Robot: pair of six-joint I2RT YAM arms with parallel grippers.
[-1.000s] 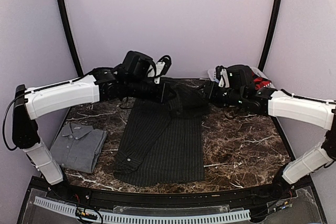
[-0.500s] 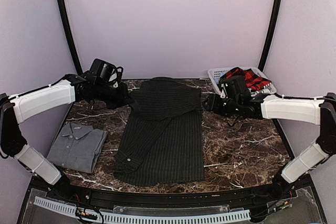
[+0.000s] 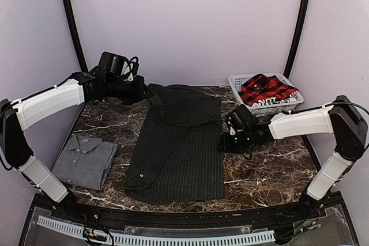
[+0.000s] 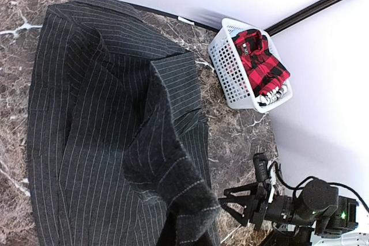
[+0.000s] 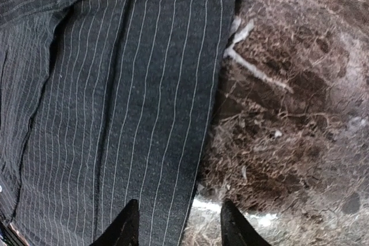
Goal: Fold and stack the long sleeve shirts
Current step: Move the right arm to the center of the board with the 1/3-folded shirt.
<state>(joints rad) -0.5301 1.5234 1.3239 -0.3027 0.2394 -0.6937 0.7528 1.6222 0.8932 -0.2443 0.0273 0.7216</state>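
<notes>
On the table (image 3: pixel 271 165), at its centre, the black pinstripe shirt (image 3: pixel 179 148) lies flat with its upper part doubled over. The cloth is judged light, limp and liable to slide, so it is best pinched at an edge or corner. The right gripper (image 5: pixel 179 223) straddles the shirt's right edge, fingers apart and empty. The left gripper (image 3: pixel 141 90) sits by the collar; it grips the cloth.

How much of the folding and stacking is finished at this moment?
Done: the grey shirt lies folded at the near left. In hand: the pinstriped shirt is spread out, partly folded; the open right end effector straddles its right edge. Remaining: the plaid shirt is in the basket, and nothing is stacked yet.
</notes>
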